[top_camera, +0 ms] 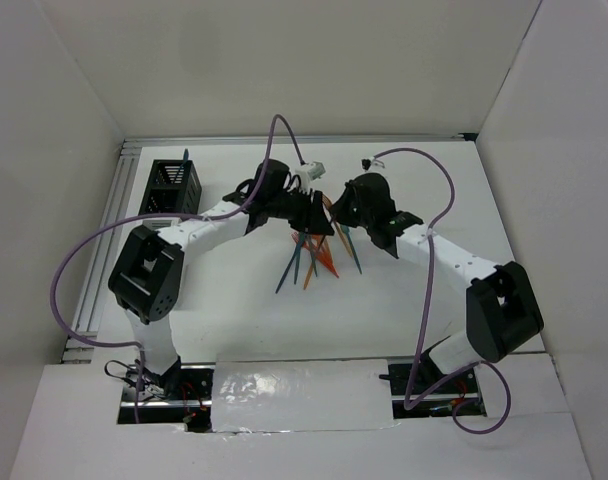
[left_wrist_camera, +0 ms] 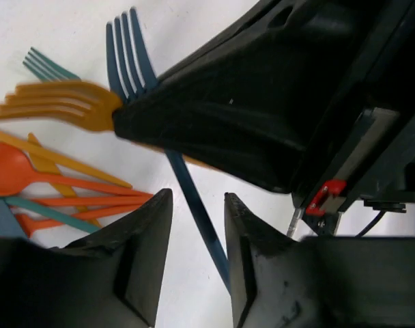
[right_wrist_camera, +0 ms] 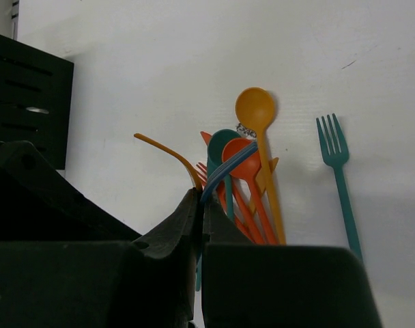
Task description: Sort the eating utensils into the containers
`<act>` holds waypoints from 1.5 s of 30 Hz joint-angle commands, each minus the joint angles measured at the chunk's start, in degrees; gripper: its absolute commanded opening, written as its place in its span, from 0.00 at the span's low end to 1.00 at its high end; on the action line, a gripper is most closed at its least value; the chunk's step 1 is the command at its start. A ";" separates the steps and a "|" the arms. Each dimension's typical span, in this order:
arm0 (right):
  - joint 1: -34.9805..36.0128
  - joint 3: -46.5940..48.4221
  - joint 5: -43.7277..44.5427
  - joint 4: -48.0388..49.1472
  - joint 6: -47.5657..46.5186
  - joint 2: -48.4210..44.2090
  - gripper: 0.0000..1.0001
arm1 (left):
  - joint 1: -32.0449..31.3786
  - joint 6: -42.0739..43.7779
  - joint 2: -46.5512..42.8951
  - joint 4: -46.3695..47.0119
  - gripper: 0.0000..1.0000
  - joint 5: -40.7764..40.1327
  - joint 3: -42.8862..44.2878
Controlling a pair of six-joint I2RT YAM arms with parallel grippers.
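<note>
The right gripper (right_wrist_camera: 201, 208) is seen shut, and two utensils are pinched between its fingertips: a blue fork (left_wrist_camera: 130, 51) and a yellow-orange fork (left_wrist_camera: 57, 104). In the left wrist view both sets of tines are shown sticking out past the gripper's tip, the yellow-orange ones blurred. Both forks are held above the white desk (top_camera: 244, 305).

The left gripper (left_wrist_camera: 197, 199) is held partly open, at a narrow gap. The blue fork's handle is seen running through that gap, but it cannot be told whether either finger touches it.

The remaining utensils are spread in a loose pile (top_camera: 314, 258) on the desk, beneath and between the two grippers. Among them, a yellow-orange spoon (right_wrist_camera: 256, 109), an orange spoon (right_wrist_camera: 238, 152) and a teal spoon (right_wrist_camera: 221, 140) are overlapped in a fan, and a teal fork (right_wrist_camera: 334, 147) is laid just beside them, apart from the rest.

A black mesh bin (top_camera: 171, 190) is stood at the far left of the desk, well apart from the pile, with a teal utensil (top_camera: 185, 157) upright inside it.
</note>
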 commanded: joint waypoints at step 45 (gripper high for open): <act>-9.92 1.81 -7.95 -7.46 -8.21 -12.65 1.00 | 34.08 0.68 -17.29 20.22 0.00 4.97 -6.10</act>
